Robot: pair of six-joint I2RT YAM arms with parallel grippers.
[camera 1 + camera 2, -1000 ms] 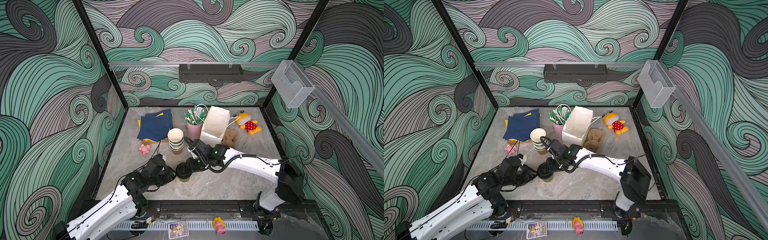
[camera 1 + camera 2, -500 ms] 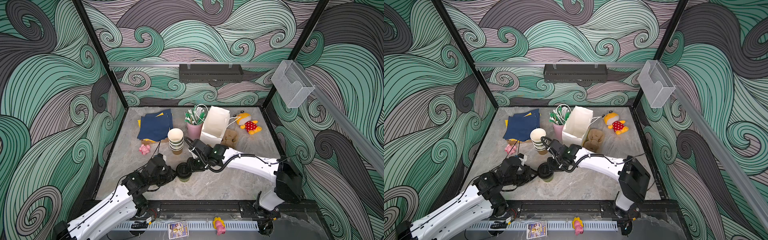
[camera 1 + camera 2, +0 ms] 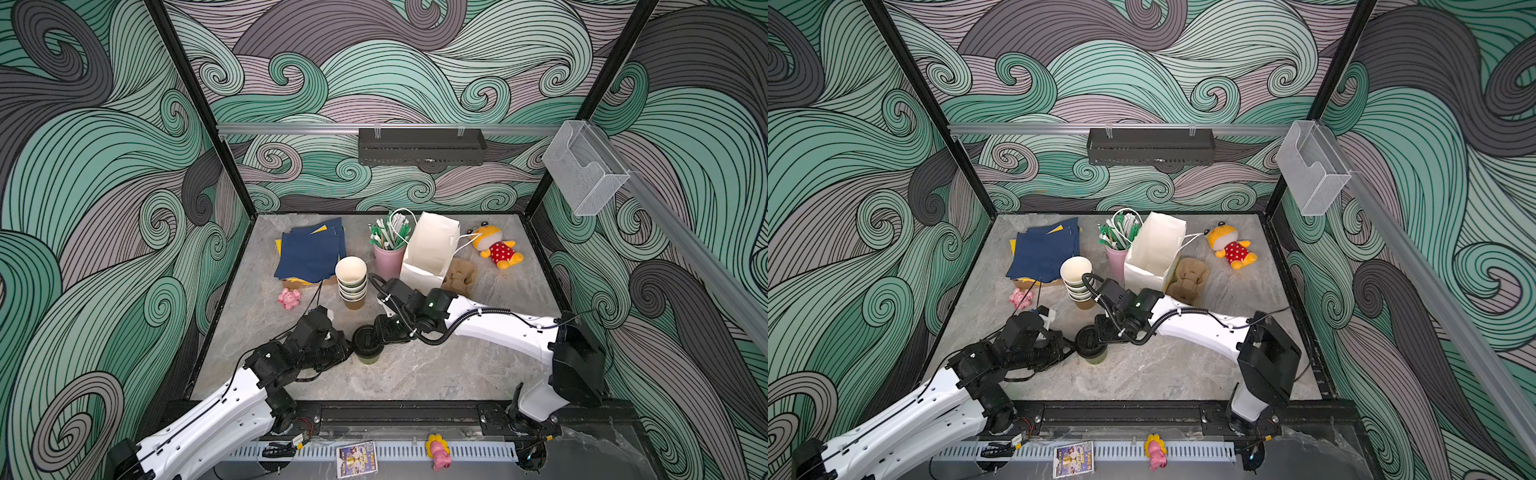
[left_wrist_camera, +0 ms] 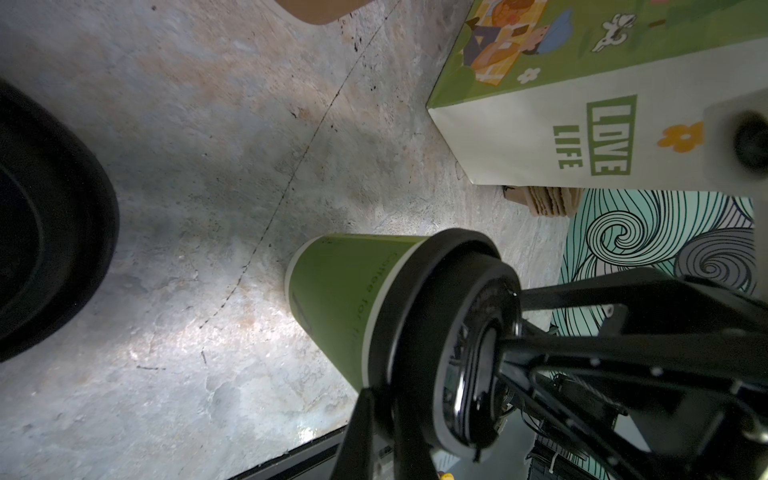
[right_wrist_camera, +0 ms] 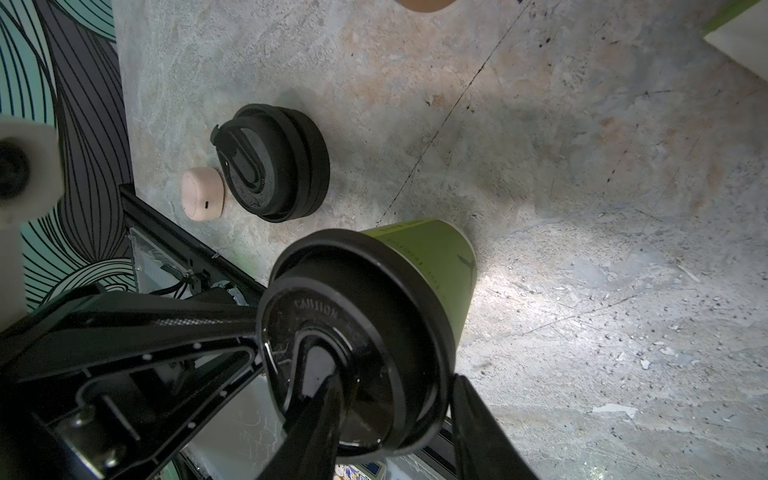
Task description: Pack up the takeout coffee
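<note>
One takeout coffee cup [image 3: 368, 356] [image 3: 1096, 356], olive green with a black sip lid [image 4: 449, 332] [image 5: 357, 332], stands upright near the table's front middle. My left gripper [image 3: 348, 344] [image 4: 384, 411] comes from the left and is shut on the lid's rim, which sits pinched between its two narrow fingers. My right gripper [image 3: 374, 334] [image 5: 395, 399] comes from the right and is shut on the lid, one finger lying across its top and the other against the outside of its rim. The white paper bag [image 3: 430, 249] [image 4: 582, 104] stands open behind.
A stack of lidless cups [image 3: 351, 282] stands behind the grippers, beside a pink cup of straws [image 3: 388, 257]. Spare black lids [image 5: 274, 166] and a small pink case [image 5: 202, 193] lie near the left arm. Navy napkins [image 3: 311, 253], a cardboard carrier [image 3: 459, 272], a plush toy [image 3: 494, 251] and a pink toy [image 3: 289, 298] lie around.
My left jaws have closed onto the lid's rim. The cup and both arms stay almost where they were.
</note>
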